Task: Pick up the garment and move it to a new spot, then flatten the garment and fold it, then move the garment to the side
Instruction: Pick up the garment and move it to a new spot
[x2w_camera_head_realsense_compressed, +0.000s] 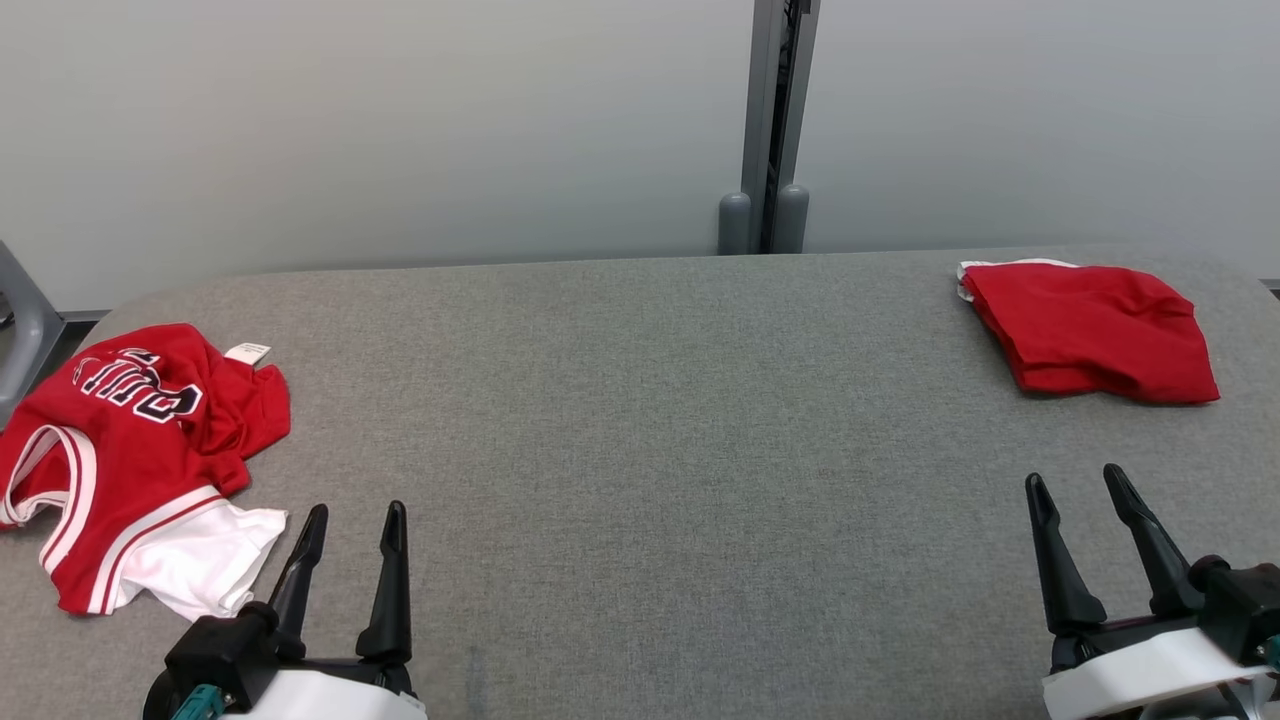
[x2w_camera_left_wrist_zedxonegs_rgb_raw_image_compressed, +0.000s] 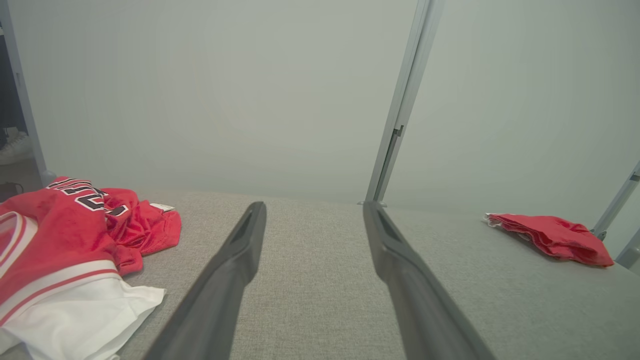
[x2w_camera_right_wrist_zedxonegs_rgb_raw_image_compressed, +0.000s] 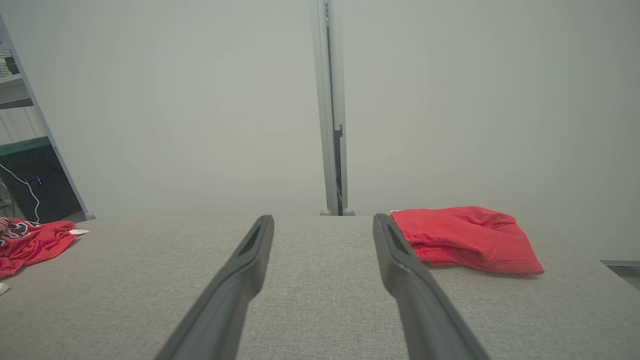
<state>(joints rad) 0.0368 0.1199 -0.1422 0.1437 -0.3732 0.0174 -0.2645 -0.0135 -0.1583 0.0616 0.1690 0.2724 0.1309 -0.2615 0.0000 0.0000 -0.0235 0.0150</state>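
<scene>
A crumpled red and white jersey, the garment (x2w_camera_head_realsense_compressed: 130, 460) (x2w_camera_left_wrist_zedxonegs_rgb_raw_image_compressed: 60, 250) (x2w_camera_right_wrist_zedxonegs_rgb_raw_image_compressed: 30, 242), lies in a heap at the left end of the grey table (x2w_camera_head_realsense_compressed: 640, 450). My left gripper (x2w_camera_head_realsense_compressed: 355, 518) (x2w_camera_left_wrist_zedxonegs_rgb_raw_image_compressed: 312, 210) hovers open just right of its white hem, fingers apart with nothing between them. At the lower right my right gripper (x2w_camera_head_realsense_compressed: 1078, 484) (x2w_camera_right_wrist_zedxonegs_rgb_raw_image_compressed: 322, 222) is open too, above bare table. A folded red garment (x2w_camera_head_realsense_compressed: 1090, 330) (x2w_camera_left_wrist_zedxonegs_rgb_raw_image_compressed: 550, 237) (x2w_camera_right_wrist_zedxonegs_rgb_raw_image_compressed: 465, 240) rests at the far right corner, beyond the right gripper.
A pale wall with a grey vertical post (x2w_camera_head_realsense_compressed: 770, 130) runs behind the table's far edge. A grey frame piece (x2w_camera_head_realsense_compressed: 25, 320) stands off the table's left end. Bare grey fabric spans the table's middle between the two garments.
</scene>
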